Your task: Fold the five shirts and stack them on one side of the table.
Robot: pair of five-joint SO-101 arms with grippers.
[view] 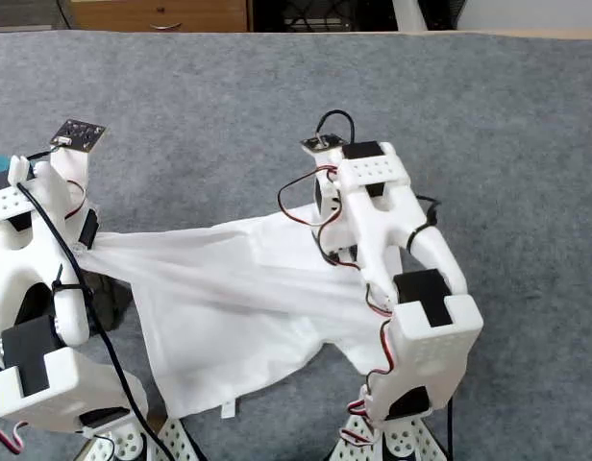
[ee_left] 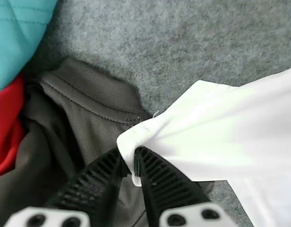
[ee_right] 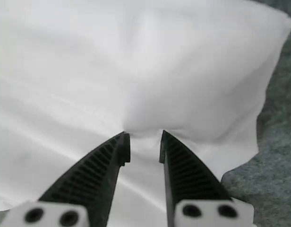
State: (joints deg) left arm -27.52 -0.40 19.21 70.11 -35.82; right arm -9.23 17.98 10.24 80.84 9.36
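Pinching white shirt (view: pixel 229 288), left gripper (ee_left: pixel 132 160) and right gripper (ee_right: pixel 144 143) hold it taut.

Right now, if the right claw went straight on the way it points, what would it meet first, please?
The white shirt: the right claw seems to pinch its fabric right at the tips.

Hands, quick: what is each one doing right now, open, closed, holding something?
Left hand: closed, pinching a corner of the white shirt.
Right hand: closed on a bunched fold of the same shirt.
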